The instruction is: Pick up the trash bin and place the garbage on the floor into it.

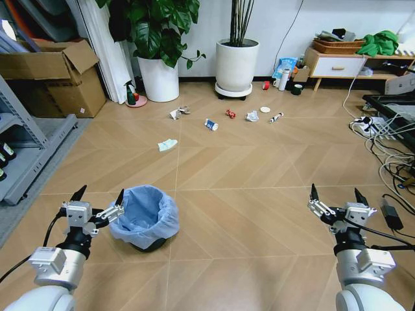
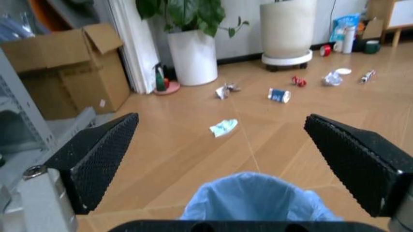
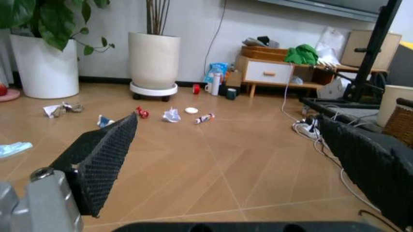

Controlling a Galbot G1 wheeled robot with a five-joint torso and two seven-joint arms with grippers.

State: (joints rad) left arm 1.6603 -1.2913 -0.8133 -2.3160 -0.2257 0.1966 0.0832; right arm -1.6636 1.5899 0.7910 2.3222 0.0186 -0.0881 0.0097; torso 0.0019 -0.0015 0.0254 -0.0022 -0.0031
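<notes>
Start of the task; nothing has been collected yet. Nearest the robot, the left gripper [image 1: 99, 197] hovers well above the floor [image 1: 259, 214] with its fingers apart, the inner finger just at the rim of the trash bin [image 1: 145, 217] in the head view, but clear of the bag. The left wrist view shows the blue bag's mouth [image 2: 255, 198] lying between and below the two spread fingers. The bin stands upright on the floor, its long axis vertical and its open mouth facing up; it has not been lifted. The right gripper [image 1: 334, 195] waits on the other side, well apart from the bin, fingers likewise apart and holding nothing.

Farther out, all the garbage lies on the floor. A pale blue-green wad [image 1: 167, 145] sits alone, nearest the bin. Beyond it a loose row runs across the floor: a crumpled white paper wad [image 1: 177, 113], a blue-white carton [image 1: 211, 124] lying on its side with its long axis slanting across the row, a red wrapper [image 1: 230, 113], a second white wad [image 1: 252, 116], a white tube [image 1: 276, 117] also lying slanted, and a white disc [image 1: 265, 109] flat just behind. Two large white plant pots [image 1: 237, 66] stand against the wall past the row.

Remaining, by this evidence: grasp and lift the bin, then gather every piece.
</notes>
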